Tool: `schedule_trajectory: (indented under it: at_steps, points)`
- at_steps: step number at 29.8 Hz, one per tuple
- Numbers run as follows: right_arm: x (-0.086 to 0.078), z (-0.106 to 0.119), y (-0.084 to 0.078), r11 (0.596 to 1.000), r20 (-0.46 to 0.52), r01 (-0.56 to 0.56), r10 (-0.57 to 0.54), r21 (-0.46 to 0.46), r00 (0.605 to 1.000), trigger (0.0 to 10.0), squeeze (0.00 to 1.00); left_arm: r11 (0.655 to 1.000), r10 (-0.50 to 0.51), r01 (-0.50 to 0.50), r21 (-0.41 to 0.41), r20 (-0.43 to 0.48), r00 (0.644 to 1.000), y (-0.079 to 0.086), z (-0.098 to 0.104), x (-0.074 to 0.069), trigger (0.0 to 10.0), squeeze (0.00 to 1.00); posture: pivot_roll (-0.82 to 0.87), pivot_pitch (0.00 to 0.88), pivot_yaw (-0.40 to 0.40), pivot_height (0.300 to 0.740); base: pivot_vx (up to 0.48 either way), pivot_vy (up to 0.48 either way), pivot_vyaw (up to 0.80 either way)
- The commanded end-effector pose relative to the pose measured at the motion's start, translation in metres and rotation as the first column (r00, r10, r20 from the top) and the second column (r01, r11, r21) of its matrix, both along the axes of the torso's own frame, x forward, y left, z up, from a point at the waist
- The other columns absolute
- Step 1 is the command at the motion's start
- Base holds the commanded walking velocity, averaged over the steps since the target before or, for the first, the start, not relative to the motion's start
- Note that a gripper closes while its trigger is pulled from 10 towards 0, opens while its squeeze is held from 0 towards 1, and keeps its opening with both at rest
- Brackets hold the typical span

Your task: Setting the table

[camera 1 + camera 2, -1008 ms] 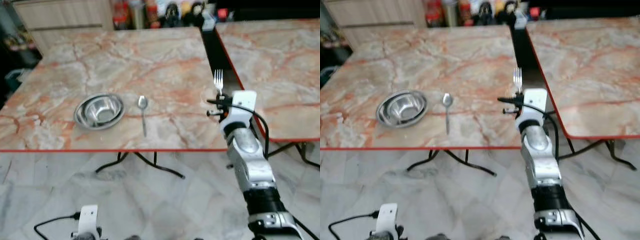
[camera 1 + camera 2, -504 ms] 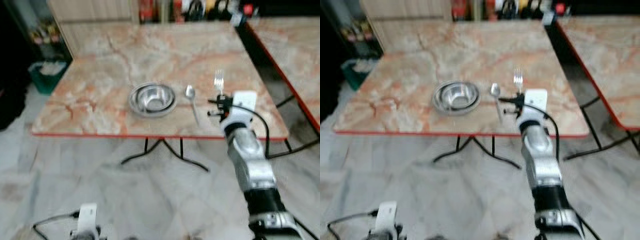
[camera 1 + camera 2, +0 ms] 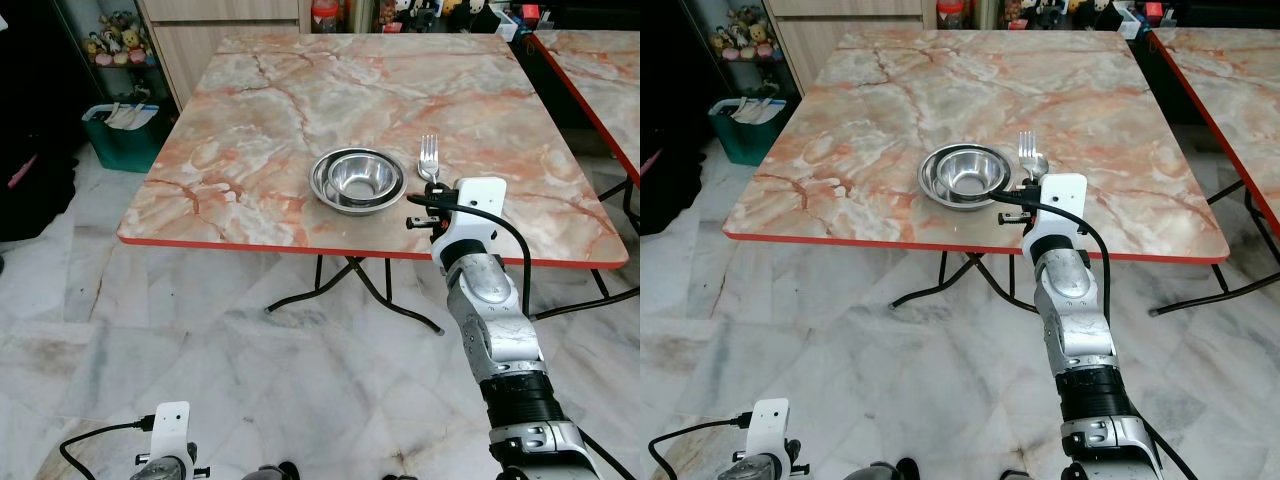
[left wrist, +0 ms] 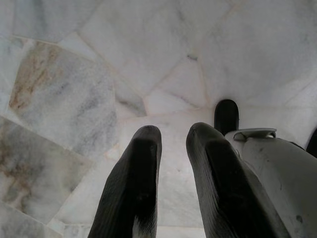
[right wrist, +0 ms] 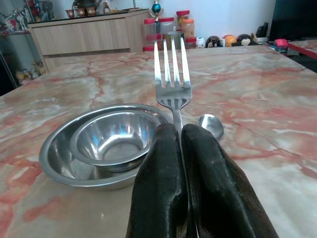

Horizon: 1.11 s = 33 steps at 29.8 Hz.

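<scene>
since a second ago the robot's view has swung round and the blur has cleared: the whole table now sits square ahead, while the right gripper keeps its fork raised just as it was.

nearest, the left gripper hangs idle over pale marble floor tiles, its two ribbed black fingers a little apart and holding nothing.

further out, the silver right arm reaches to the table's near edge, its fingers clenched on the fork's thin handle. the fork stands tines-up, its long axis running away from the wrist toward the table's far side, four bright steel prongs catching the light.

just beyond the fingertips lie the bowls and the spoon. the bowls are polished steel, round, a smaller one nested in a wider, shallow one; they sit left of the fork's line. the spoon lies flat right of the bowls, its oval head just visible past the fork, so the fork stands above the narrow lane between bowls and spoon. which free spot suits the fork is a judgement: the bare stone on the bowls' left looks open, and the right arm is far the nearer.

the tabletop is glossy pink-and-cream veined marble with a red edge band on black metal legs. beyond it stand a wooden cabinet and jars.
</scene>
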State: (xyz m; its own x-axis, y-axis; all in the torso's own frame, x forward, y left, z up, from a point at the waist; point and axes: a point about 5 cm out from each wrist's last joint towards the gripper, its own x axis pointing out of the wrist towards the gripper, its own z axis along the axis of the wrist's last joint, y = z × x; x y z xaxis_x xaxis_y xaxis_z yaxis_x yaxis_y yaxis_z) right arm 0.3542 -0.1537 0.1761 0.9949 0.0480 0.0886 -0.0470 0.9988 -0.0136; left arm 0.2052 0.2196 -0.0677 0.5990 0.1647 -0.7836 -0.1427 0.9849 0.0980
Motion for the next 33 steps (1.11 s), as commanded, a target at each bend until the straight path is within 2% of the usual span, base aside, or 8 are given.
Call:
schedule_trajectory:
  at_steps: [1, 5, 16, 33]
  points:
    - [-0.0004, 0.0028, -0.002, 1.0, 0.012, 0.004, -0.004, -0.005, 1.0, 10.0, 0.0, 1.0, 0.006, -0.006, 0.001, -0.023, 1.0, 0.0008, -0.0036, -0.0065, 10.0, 0.0, 0.01, 0.157, 0.037, 0.74, 0.0, 0.0, 0.0]
    - [-0.0006, 0.0033, -0.0007, 0.999, 0.018, -0.006, 0.007, -0.035, 1.0, 10.0, 0.0, 1.0, 0.006, -0.006, 0.001, -0.022, 1.0, 0.0008, -0.0035, -0.0063, 10.0, 0.0, 0.01, 0.156, 0.037, 0.74, 0.06, 0.0, 0.0]
    - [-0.0004, 0.0024, -0.0036, 1.0, 0.012, 0.012, -0.012, -0.011, 1.0, 10.0, 0.0, 1.0, 0.004, -0.004, -0.001, -0.021, 1.0, 0.0005, -0.0034, -0.006, 10.0, 0.0, 0.01, 0.153, 0.038, 0.74, 0.245, 0.0, 0.0]
    - [-0.0004, 0.0009, -0.0061, 1.0, 0.002, 0.025, -0.025, -0.02, 1.0, 10.0, 0.0, 1.0, 0.0, 0.0, 0.0, -0.022, 1.0, 0.0005, -0.0033, -0.0059, 10.0, 0.0, 0.01, 0.155, 0.039, 0.74, 0.321, 0.0, 0.0]
